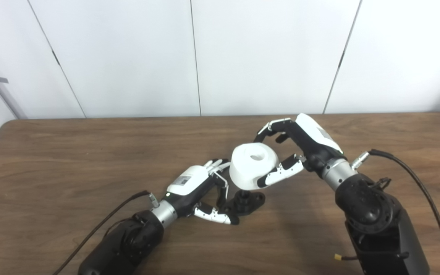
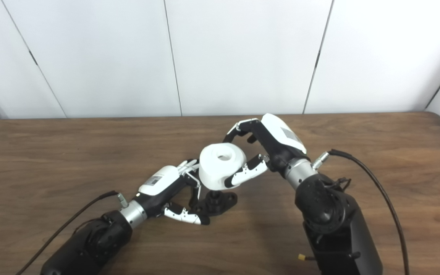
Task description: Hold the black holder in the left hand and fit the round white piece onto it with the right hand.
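Left eye view: right hand (image 1: 300, 147) grasping round white piece (image 1: 252, 165) between fingers above and thumb below, lifted off wooden surface (image 1: 71, 160), sitting just above and slightly behind black holder (image 1: 245, 201), not seated on it. Right eye view: left hand (image 2: 166, 187) low on surface, fingers and thumb closed on left edge of black holder (image 2: 218, 201), holder resting on surface with post pointing up, white piece (image 2: 220, 165) near above it.

Left hand (image 1: 199, 187) covers black holder (image 1: 247, 201) rear; both forearms cut by bottom edge.
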`<action>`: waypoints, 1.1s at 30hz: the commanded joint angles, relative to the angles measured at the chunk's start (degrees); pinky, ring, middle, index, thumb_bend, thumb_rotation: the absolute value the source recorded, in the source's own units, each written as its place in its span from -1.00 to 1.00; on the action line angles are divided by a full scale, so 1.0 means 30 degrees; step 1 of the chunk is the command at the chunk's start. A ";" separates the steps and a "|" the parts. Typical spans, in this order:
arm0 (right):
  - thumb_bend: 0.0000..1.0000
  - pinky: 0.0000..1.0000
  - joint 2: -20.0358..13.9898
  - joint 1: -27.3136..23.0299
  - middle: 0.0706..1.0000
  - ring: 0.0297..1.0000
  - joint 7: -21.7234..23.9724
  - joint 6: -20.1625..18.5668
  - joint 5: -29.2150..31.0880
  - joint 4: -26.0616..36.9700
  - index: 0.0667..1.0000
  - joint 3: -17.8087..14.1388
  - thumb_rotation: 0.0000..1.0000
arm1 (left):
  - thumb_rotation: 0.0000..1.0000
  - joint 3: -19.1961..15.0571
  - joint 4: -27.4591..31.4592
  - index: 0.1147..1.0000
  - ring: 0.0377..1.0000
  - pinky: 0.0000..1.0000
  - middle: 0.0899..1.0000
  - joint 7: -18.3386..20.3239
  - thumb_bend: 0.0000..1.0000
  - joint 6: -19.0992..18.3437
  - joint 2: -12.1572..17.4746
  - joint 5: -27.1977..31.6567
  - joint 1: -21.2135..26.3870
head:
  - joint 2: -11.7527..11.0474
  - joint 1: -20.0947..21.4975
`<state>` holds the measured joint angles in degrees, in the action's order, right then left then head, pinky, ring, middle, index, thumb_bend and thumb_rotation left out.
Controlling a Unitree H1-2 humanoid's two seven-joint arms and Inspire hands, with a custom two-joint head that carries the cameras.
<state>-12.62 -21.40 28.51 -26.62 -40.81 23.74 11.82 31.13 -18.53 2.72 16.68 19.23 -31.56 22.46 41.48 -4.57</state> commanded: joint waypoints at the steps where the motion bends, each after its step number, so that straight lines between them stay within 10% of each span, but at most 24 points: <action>1: 0.05 0.39 -0.0143 -0.0857 0.43 0.53 -0.0457 0.0407 0.0077 0.0452 -0.12 -0.0005 -0.73 | -0.87 0.0646 -0.0765 -0.17 1.00 1.00 0.90 0.1525 0.05 -0.0623 0.0527 -0.1138 -0.1030 | 0.0028 -0.0034; 33: 0.05 0.36 -0.0248 -0.0260 0.45 0.52 -0.0617 0.0383 0.0472 -0.0087 -0.12 0.1052 -0.73 | -0.87 0.0644 -0.0488 -0.17 1.00 1.00 0.91 0.1778 0.05 -0.0814 0.0538 -0.1056 -0.1075 | 0.0228 -0.0238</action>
<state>-13.41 -20.77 28.41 -26.62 -39.59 23.06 15.25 31.08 -18.27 2.80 16.66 19.33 -31.56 22.33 42.10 -5.27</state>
